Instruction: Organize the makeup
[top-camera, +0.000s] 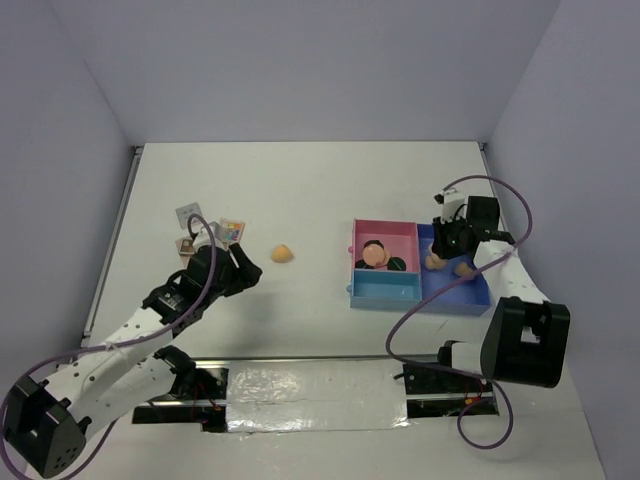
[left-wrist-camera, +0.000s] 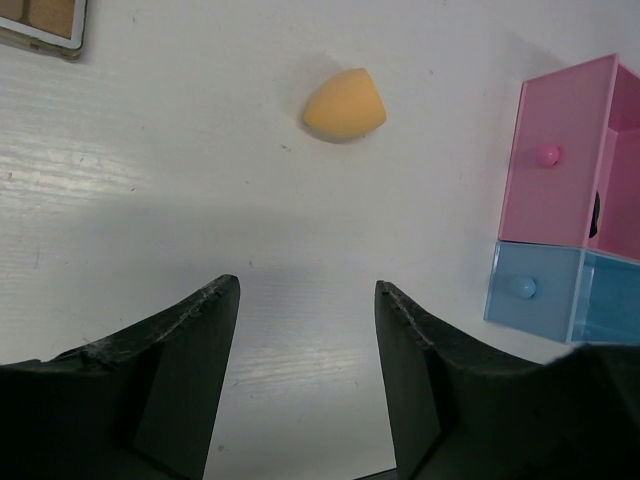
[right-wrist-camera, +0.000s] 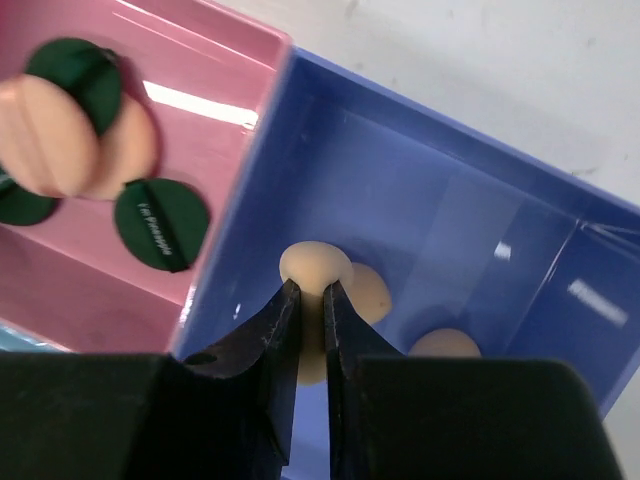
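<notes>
Down inside the blue compartment (right-wrist-camera: 430, 190), the right hand (right-wrist-camera: 311, 287) has its fingers drawn nearly together, seemingly pinching a peach sponge (right-wrist-camera: 316, 262). Two more sponges (right-wrist-camera: 372, 295) lie close by at 4 o'clock. At 9 o'clock, past the dividing wall, green discs (right-wrist-camera: 160, 223) and peach pads (right-wrist-camera: 45, 135) crowd the pink compartment (right-wrist-camera: 240, 150). The left hand (left-wrist-camera: 307, 287) is spread wide over the tabletop (left-wrist-camera: 150, 180), with a loose sponge (left-wrist-camera: 345, 104) at 12 o'clock and a palette (left-wrist-camera: 40, 20) at 10 o'clock.

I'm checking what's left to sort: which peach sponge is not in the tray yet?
The egg-shaped sponge lying alone on the white table, left of the tray; the other sponges are inside its dark blue compartment.
</notes>
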